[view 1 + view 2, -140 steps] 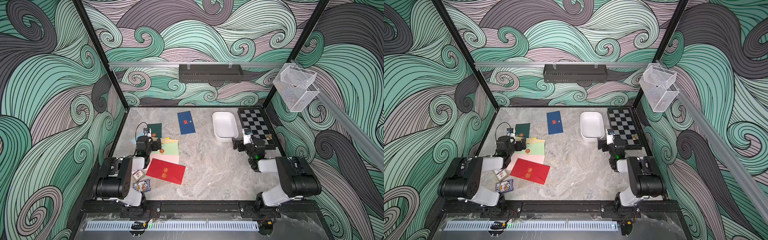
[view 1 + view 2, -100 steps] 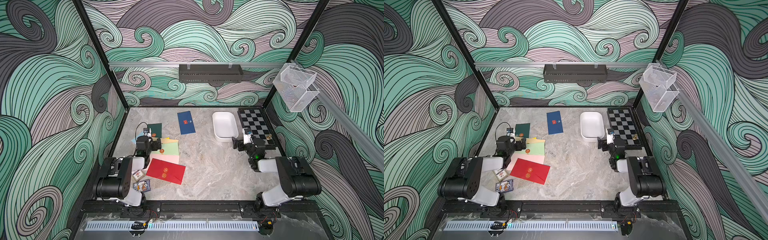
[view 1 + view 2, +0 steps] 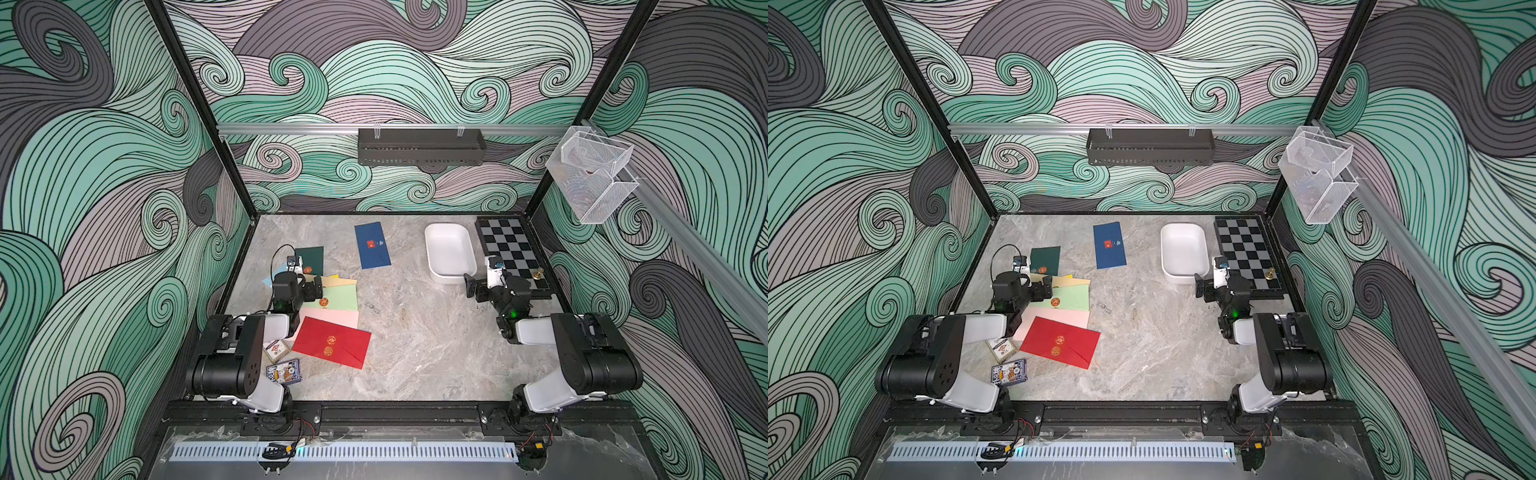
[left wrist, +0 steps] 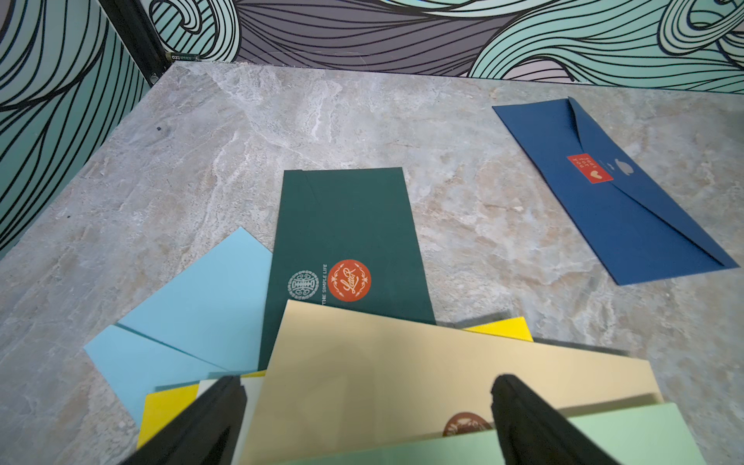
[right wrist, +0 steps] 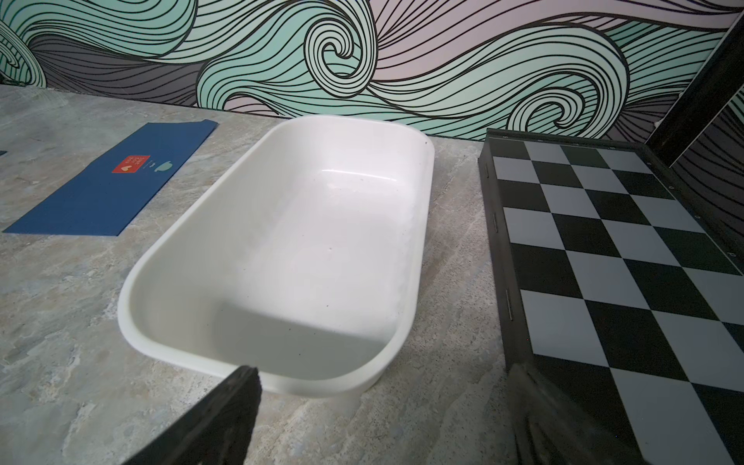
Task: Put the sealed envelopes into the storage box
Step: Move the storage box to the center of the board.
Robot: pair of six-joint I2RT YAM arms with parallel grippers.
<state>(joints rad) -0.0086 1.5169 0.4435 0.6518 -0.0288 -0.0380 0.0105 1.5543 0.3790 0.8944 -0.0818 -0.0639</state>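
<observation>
Several sealed envelopes overlap at the table's left: red (image 3: 332, 343), pink (image 3: 332, 318), light green (image 3: 338, 297), cream (image 4: 402, 362), dark green (image 4: 346, 225), light blue (image 4: 201, 298) and yellow (image 4: 165, 406). A navy envelope (image 3: 372, 245) lies apart, further back. The white storage box (image 3: 451, 253) sits at the back right, and the right wrist view shows it empty (image 5: 290, 241). My left gripper (image 4: 368, 382) is open low over the cream envelope and holds nothing. Just in front of the box's near end, my right gripper (image 5: 382, 370) is open over bare table.
A black-and-white chessboard (image 3: 513, 253) with a small gold piece (image 3: 539, 273) lies right of the box. Two playing-card packs (image 3: 284, 371) lie beside the left arm. A black shelf (image 3: 420, 146) hangs on the back wall, clear mesh baskets (image 3: 590, 174) on the right rail.
</observation>
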